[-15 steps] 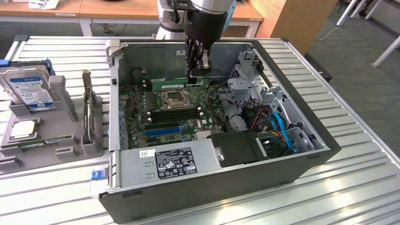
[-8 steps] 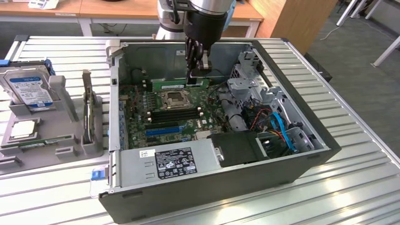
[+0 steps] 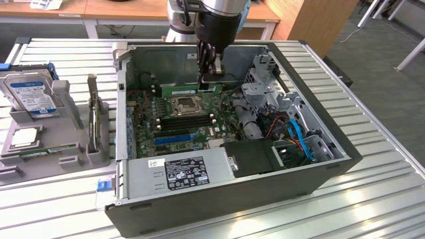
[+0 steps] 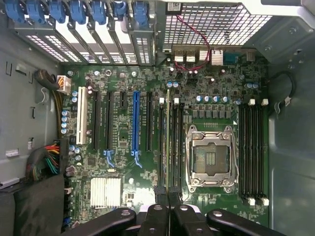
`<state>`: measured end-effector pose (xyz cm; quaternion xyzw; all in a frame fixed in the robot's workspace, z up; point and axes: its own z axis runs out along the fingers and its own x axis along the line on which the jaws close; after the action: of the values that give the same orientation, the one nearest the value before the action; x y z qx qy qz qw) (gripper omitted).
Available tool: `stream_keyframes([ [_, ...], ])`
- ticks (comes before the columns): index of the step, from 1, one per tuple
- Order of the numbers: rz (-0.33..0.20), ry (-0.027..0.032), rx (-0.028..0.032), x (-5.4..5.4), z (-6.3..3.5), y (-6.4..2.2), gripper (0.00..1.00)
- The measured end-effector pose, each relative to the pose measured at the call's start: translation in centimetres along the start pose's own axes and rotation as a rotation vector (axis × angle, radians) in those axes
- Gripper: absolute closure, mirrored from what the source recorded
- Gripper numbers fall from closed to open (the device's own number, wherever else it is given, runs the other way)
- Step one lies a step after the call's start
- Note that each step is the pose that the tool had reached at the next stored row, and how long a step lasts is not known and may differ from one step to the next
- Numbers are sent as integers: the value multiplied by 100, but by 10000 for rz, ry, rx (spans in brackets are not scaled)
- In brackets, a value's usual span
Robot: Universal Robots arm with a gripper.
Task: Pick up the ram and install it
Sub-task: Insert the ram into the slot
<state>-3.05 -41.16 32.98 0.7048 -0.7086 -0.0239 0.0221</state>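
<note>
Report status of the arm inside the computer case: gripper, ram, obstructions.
Gripper shut on the ram. Ram edge-on over memory slots beside CPU socket; not seated. No cable across those slots.

Black claw (image 3: 211, 80), silver-grey arm (image 3: 177, 20)

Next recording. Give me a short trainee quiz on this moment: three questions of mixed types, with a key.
1. Multiple choice: what is the end effector shut on inside the open computer case?
A) a hard drive
B) the ram
C) a blue cable

2. True or false: a cooler is mounted on the CPU socket.

3. Fill in: among the dark ones, one long expansion slot stands out in the colour ____.

Key: 1 B; 2 false, the socket is bare; 3 blue.
</note>
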Motion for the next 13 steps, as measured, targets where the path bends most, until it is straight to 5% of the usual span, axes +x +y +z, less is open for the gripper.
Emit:
stream_keyframes([
  [13,1,9,-1,0,142,-9,88],
])
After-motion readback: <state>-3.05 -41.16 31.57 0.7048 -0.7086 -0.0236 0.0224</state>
